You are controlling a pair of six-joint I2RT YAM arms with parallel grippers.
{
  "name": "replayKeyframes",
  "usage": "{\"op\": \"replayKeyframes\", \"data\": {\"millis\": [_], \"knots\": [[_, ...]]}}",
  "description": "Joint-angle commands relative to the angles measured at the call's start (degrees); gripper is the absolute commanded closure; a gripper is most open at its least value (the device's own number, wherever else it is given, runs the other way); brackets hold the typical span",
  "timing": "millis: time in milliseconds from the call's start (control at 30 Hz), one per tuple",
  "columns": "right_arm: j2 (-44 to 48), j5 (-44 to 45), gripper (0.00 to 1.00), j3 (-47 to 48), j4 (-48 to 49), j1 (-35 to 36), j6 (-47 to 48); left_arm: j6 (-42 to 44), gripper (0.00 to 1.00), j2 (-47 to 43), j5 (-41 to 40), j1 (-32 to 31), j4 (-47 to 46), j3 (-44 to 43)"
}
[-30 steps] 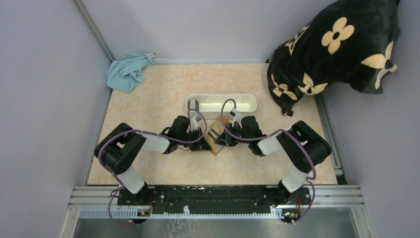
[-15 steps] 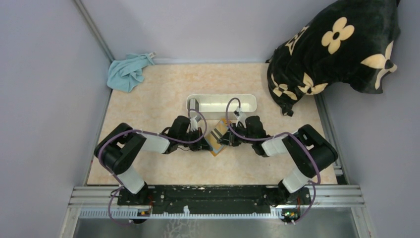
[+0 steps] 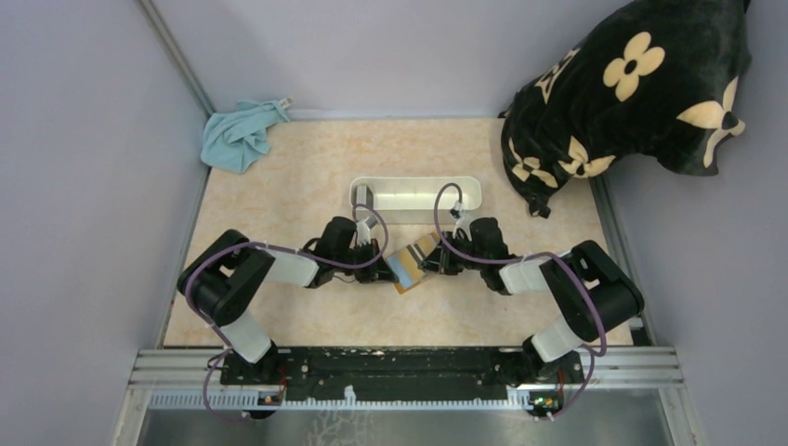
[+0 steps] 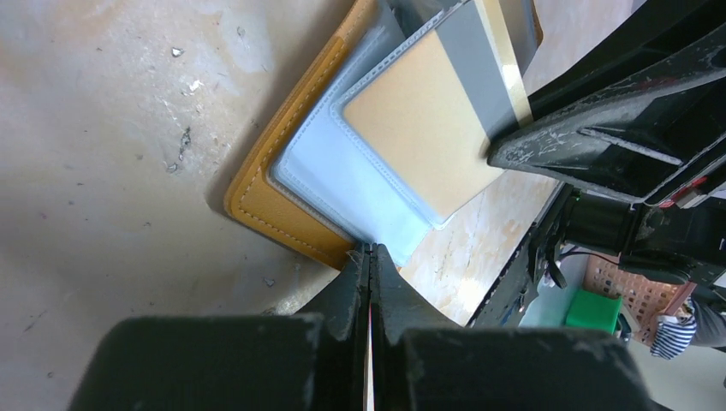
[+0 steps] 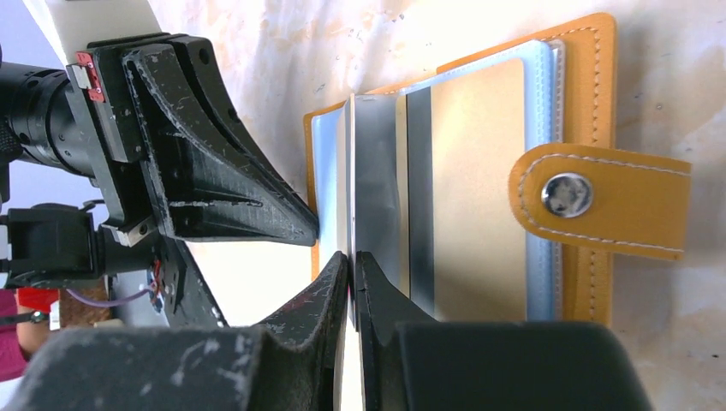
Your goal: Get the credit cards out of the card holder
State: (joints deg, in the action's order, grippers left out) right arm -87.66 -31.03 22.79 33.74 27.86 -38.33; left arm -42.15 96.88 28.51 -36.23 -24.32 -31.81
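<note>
The orange-brown card holder [image 3: 402, 281] lies open on the table between my two grippers. My left gripper [image 3: 381, 263] is shut on the holder's near edge [image 4: 291, 218], where the pale plastic sleeves [image 4: 330, 175] meet the leather. A tan-gold credit card [image 4: 419, 116] with a dark stripe sticks partly out of its sleeve toward my right gripper's fingers [image 4: 599, 128]. My right gripper [image 5: 351, 257] is shut on a thin card edge at the holder's open side, and the tan-gold card [image 5: 475, 188] and snap strap [image 5: 599, 197] lie beside it. I cannot make out the pale blue-grey card for certain.
A long white tray [image 3: 469, 190] stands just behind the grippers. A blue cloth [image 3: 240, 135] lies at the back left corner. A black flowered pillow [image 3: 632, 88] fills the back right. Grey walls close in the left and right sides.
My right gripper has moved to the right, drawing the tan card out with it. More pale sleeve shows between the grippers. The left gripper and the holder's corner stayed put.
</note>
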Motion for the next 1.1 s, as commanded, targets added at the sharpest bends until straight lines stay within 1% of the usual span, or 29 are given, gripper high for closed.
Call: {"op": "replayKeyframes", "data": {"millis": [0, 333, 667, 733, 833, 867, 967, 1067], "knots": [[3.1, -0.4, 0.91, 0.0, 0.9, -1.5, 1.8, 4.3, 1.0, 3.5, -6.8, 1.0, 8.0, 2.1], [4.7, 0.5, 0.91, -0.8, -1.0, -3.7, 3.0, 4.9, 1.0, 3.2, -6.5, 1.6, 8.2, 2.4], [4.8, 1.0, 0.91, -1.2, -1.3, -4.0, 3.2, 5.3, 1.0, 2.7, -6.5, 2.1, 8.4, 3.0], [4.9, 1.5, 0.89, -1.5, -1.8, -4.3, 3.4, 5.5, 1.0, 2.5, -6.5, 2.3, 8.7, 3.0], [5.2, 1.5, 0.77, -1.9, -1.6, -4.8, 3.4, 5.9, 1.0, 2.2, -6.6, 2.6, 9.1, 3.1], [5.2, 1.5, 0.75, -2.0, -1.6, -4.8, 3.4, 6.0, 1.0, 2.1, -6.6, 2.7, 9.2, 3.1], [5.0, 1.1, 0.74, -2.2, -1.3, -4.8, 3.3, 6.0, 1.0, 2.1, -6.5, 2.8, 9.2, 3.0], [4.6, 0.1, 0.77, -2.5, 0.2, -4.8, 2.5, 6.0, 1.0, 2.2, -6.3, 2.8, 9.0, 2.8]]}}
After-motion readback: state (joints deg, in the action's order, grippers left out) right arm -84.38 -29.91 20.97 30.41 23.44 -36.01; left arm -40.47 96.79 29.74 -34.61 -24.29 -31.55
